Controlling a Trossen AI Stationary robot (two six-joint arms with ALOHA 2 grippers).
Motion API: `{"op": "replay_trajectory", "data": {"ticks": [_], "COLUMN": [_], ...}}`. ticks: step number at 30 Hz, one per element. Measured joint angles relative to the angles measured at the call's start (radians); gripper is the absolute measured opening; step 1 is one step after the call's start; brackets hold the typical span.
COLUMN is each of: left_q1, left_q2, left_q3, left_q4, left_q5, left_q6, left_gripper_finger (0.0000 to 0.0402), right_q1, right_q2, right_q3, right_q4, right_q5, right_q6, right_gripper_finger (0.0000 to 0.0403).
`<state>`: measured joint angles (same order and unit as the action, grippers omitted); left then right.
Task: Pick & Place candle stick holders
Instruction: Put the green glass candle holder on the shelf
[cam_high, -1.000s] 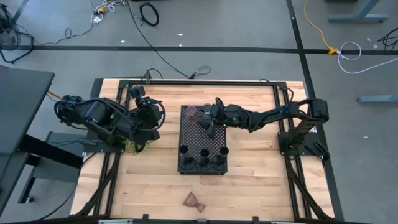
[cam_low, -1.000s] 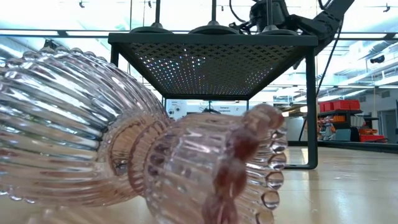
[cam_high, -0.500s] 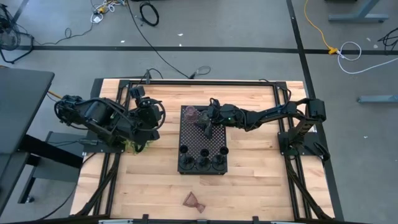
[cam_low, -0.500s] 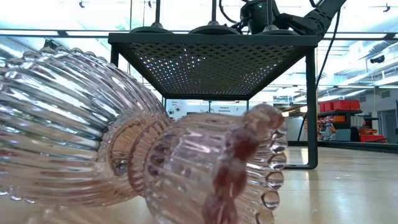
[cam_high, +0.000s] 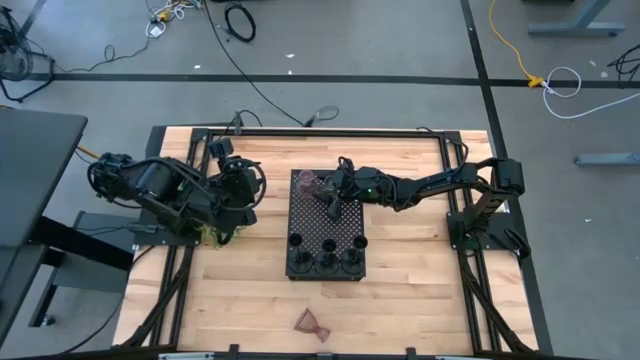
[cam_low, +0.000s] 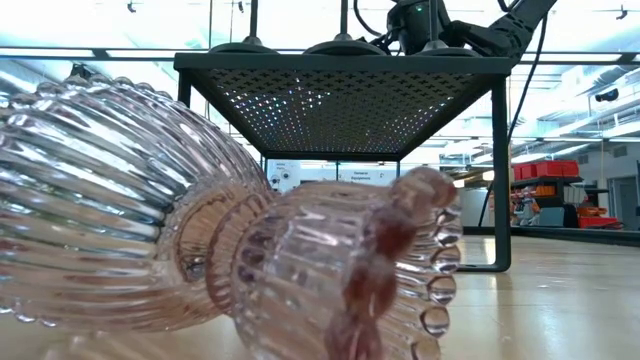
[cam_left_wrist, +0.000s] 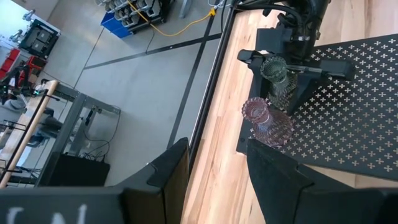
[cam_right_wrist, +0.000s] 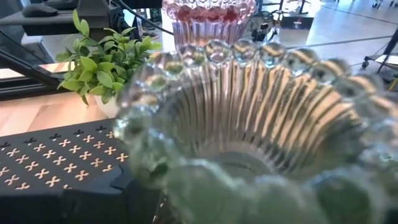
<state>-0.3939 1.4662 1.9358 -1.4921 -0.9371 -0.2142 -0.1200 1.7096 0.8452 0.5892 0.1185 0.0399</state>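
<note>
The right hand, having slid toward the tray's far left corner, is gripping the green cup beside the pink cup, nearly placed.

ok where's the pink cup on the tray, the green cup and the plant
pink cup (cam_left_wrist: 268, 124): left wrist view, ribbed bowl
green cup (cam_right_wrist: 249, 130): right wrist view, inside of the bowl
plant (cam_right_wrist: 109, 62): right wrist view, leaves
</note>
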Motion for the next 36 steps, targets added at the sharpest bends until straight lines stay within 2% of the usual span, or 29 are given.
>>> {"op": "replay_trajectory", "data": {"ticks": [8,18,27,36], "left_q1": [0.000,0.000,0.000,0.000], "left_q2": [0.000,0.000,0.000,0.000], "left_q3": [0.000,0.000,0.000,0.000], "left_q4": [0.002,0.003,0.003,0.003], "left_q5": [0.000,0.000,0.000,0.000], "left_q6": [-0.002,-0.002,0.000,0.000], "left_gripper_finger": [0.0165,0.0165,0.0165,0.0165], "right_q1": [-0.001,-0.005,-0.008,-0.008], "right_q2": [0.000,0.000,-0.001,-0.001], "right_q3": [0.000,0.000,0.000,0.025], "right_q4": [0.002,0.029,0.064,0.027], "right_q5": [0.082,0.047,0.048,0.022], "right_q6": [0.000,-0.007,-0.022,-0.024], "right_gripper_finger": [0.0282,0.0263,0.0263,0.0268]}}
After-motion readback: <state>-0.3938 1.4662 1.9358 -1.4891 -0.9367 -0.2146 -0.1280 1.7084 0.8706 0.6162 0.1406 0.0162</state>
